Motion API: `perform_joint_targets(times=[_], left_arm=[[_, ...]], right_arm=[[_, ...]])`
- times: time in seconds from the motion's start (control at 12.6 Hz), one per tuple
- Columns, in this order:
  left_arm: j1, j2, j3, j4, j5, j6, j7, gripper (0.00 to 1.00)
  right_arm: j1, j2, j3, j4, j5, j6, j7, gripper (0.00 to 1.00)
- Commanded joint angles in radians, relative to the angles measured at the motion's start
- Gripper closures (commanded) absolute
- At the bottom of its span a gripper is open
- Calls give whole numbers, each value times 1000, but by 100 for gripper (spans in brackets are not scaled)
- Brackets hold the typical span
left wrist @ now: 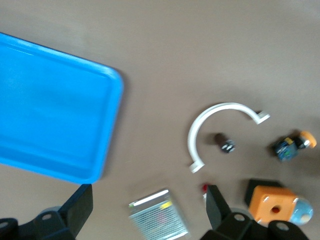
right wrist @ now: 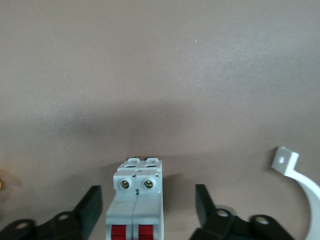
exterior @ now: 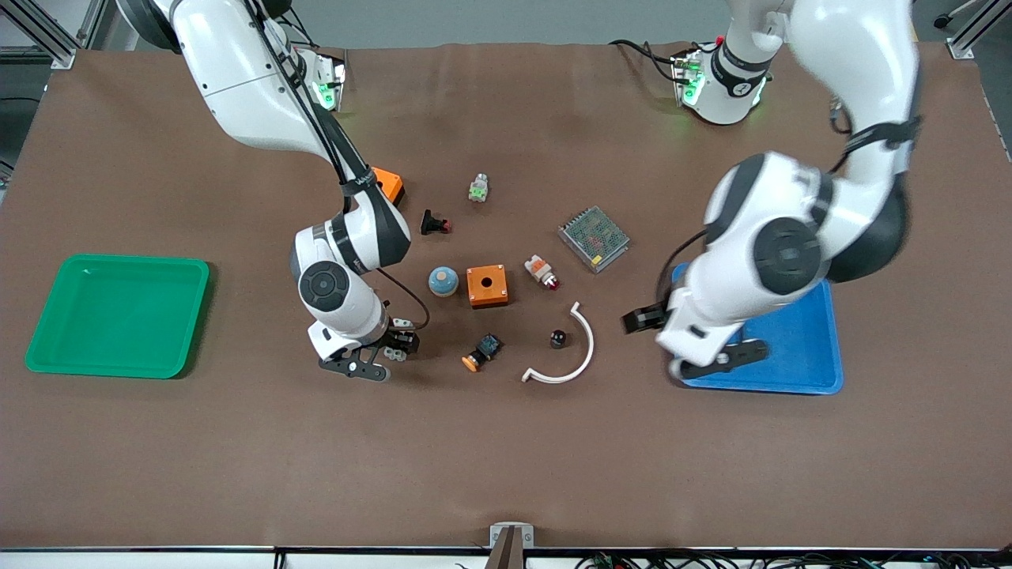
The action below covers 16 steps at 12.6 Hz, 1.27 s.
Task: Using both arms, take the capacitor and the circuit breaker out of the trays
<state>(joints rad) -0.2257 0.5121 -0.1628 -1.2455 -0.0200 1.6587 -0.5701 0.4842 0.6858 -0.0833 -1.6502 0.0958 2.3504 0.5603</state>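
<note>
Front view: right gripper (exterior: 378,359) hangs low over the table's bare part near the orange-capped button (exterior: 482,351), fingers spread either side of the breaker (right wrist: 136,200), not gripping. Capacitor (exterior: 558,338) lies inside the white arc (exterior: 571,352). Left gripper (exterior: 711,359), wide apart and empty, hovers at the blue tray (exterior: 798,348) edge.

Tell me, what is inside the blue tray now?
Nothing shows in the blue tray. In the front view the left gripper, fingers open, covers part of it, so that part stays unknown.
</note>
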Motion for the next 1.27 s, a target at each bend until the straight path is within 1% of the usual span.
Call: perform_joint_targets(times=[0.0,0.16,0.32,0.48,0.56,0.71,0.87,0.95,1.11,1.19], left_arm=[[90,-154,-3,-130,-21,-46,146,0],[153,-243,-3,-214,-20,-40,196,0],[218,-332,-1,-287,-18,-40,292,0],[287,-421,-1,-362,-18,-37,419,0],[308,-454,-1,-373,-18,-37,452,0],[328,-481,0,-365,-15,-45,455,0],[348,-506,8,-362,-14,-46,458,0],[350,-504,3,-362,-14,-46,461,0],[347,-483,-1,-341,-14,-46,444,0],[350,-481,-1,-338,-12,-46,446,0]], right_arm=[[-56,-72,-9,29,-11,-153,-132,0],[-128,-144,-9,53,-8,-305,-229,0],[-194,-210,-12,88,-11,-509,-336,0],[-287,-277,-12,102,-14,-632,-458,0],[-330,-314,-12,102,-28,-678,-505,0],[-396,-373,-10,107,-79,-741,-530,0],[-433,-416,-12,109,-96,-773,-546,0],[-453,-430,-12,119,-96,-790,-571,0],[-489,-428,-12,174,-94,-856,-605,0],[-509,-428,-10,181,-82,-865,-609,0]])
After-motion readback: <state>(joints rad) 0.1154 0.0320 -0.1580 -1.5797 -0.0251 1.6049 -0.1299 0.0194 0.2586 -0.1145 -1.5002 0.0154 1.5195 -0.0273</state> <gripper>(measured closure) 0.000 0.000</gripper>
